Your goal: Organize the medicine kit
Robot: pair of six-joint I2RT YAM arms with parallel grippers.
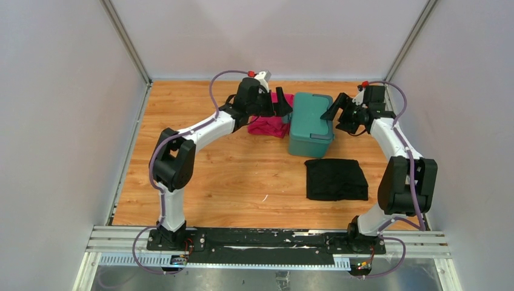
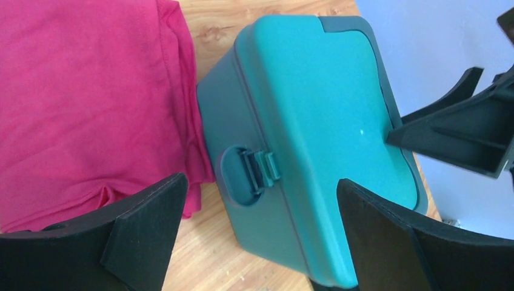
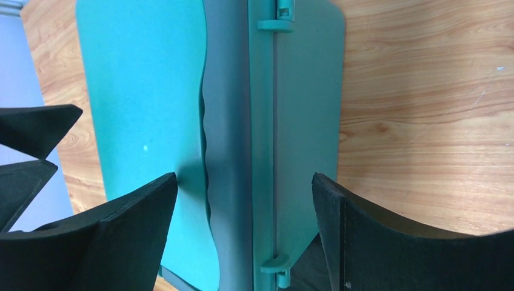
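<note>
Medicine kit stands closed, contents hidden; left gripper and right gripper flank it, both wide, empty.

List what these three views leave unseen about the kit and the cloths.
- Inside the medicine kit: the closed lid hides it in every view.
- The pink cloth: in the top view the left gripper covers part of it; the left wrist view crops it.
- Kit's ends: in the right wrist view, cut by the frame edges.

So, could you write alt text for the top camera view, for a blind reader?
A closed teal medicine kit stands on a wooden table, with the open left gripper and open right gripper at its sides. A pink cloth lies left of it, a black cloth nearer the arms' bases.
</note>
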